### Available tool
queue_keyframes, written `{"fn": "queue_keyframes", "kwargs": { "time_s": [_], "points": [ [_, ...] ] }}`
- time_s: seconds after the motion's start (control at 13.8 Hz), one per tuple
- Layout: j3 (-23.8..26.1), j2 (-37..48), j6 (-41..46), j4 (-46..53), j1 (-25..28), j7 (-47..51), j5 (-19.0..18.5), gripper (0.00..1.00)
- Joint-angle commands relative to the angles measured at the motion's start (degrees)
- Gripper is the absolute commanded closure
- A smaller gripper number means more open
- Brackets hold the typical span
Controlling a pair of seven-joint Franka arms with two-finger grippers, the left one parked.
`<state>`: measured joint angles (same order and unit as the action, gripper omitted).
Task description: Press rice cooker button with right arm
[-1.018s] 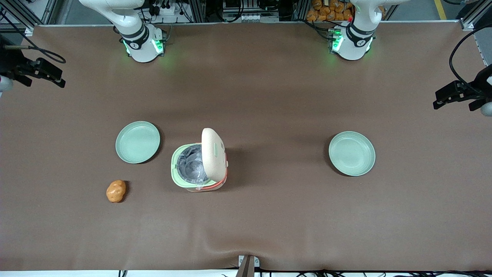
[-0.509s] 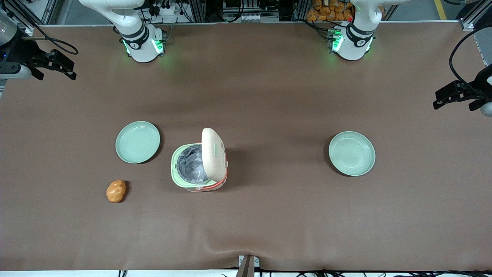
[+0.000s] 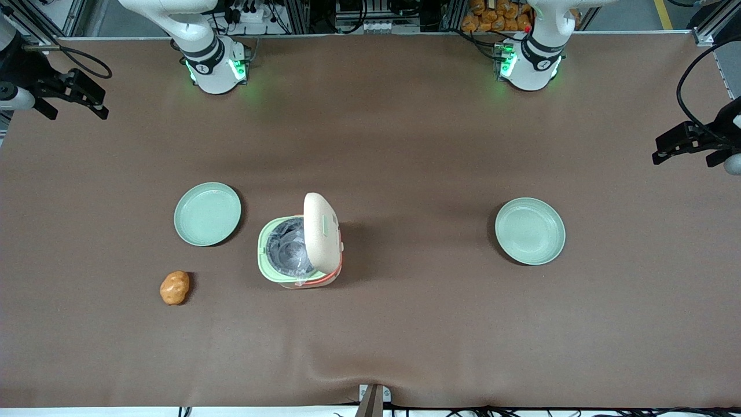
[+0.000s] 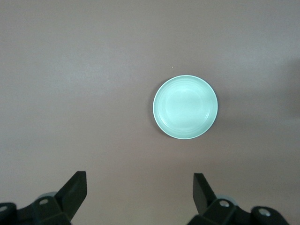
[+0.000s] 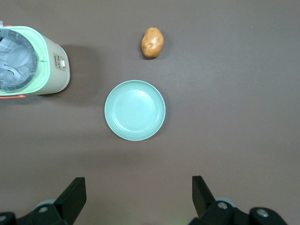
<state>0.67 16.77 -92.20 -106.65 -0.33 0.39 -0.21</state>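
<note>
hovering at upper left of the front view, gripper point(image 3: 72, 92) spread wide, gripping nothing; approaching stage, probably. rice cooker point(image 3: 301, 246) sitting mid-frame, lid raised; needing descending toward its button point(image 5: 59, 61).

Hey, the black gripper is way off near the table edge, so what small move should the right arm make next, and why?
Probably carry the open black two-finger gripper toward the cream-lidded rice cooker, because it hangs at the working arm's end of the table, above the pale green plate, far from the cooker, whose lid stands up. Its small front tab looks like the button.
</note>
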Motion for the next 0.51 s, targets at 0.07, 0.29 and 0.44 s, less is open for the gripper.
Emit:
{"fn": "queue_keyframes", "kwargs": {
  "time_s": [0.07, 0.29, 0.44],
  "points": [
    [0.03, -1.21, 0.44, 1.36, -0.02, -0.39, 0.03, 0.00],
    [0.03, -1.30, 0.88, 1.53, 0.15, -0.39, 0.03, 0.00],
    [0.12, -1.30, 0.88, 1.62, 0.15, -0.30, 0.03, 0.00]
  ]
}}
